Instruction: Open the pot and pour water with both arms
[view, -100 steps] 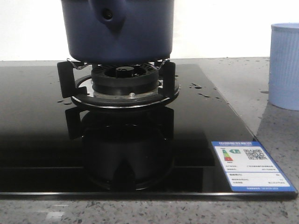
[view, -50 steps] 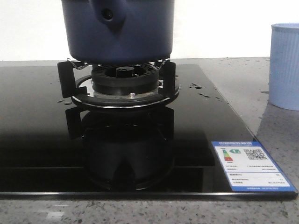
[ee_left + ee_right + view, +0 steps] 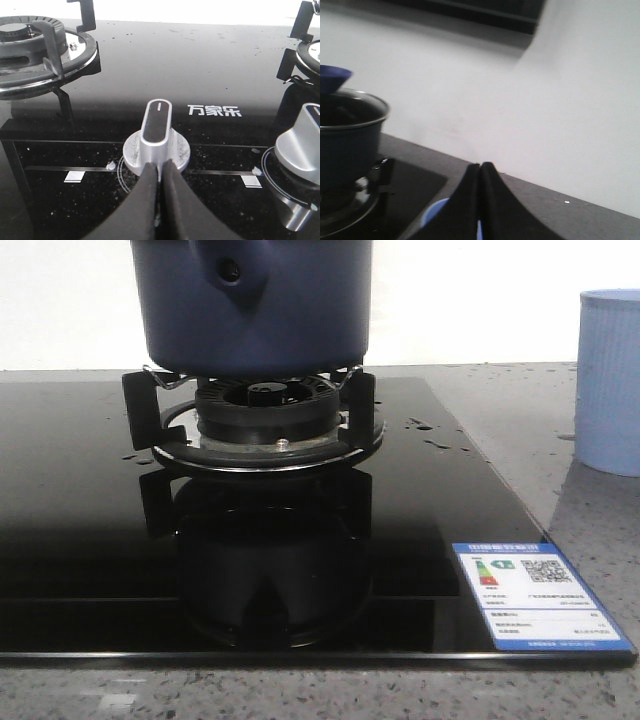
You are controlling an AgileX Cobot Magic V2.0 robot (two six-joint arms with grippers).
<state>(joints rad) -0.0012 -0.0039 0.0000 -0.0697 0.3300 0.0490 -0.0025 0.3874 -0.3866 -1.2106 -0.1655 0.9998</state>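
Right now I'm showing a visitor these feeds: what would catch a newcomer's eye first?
The dark navy pot fills the top of the front view, sitting on the burner grate of a glossy black hob. To its right a pale blue ribbed cup stands on the speckled counter. In the left wrist view, the left pincer points, fingers together, at a silver knob.
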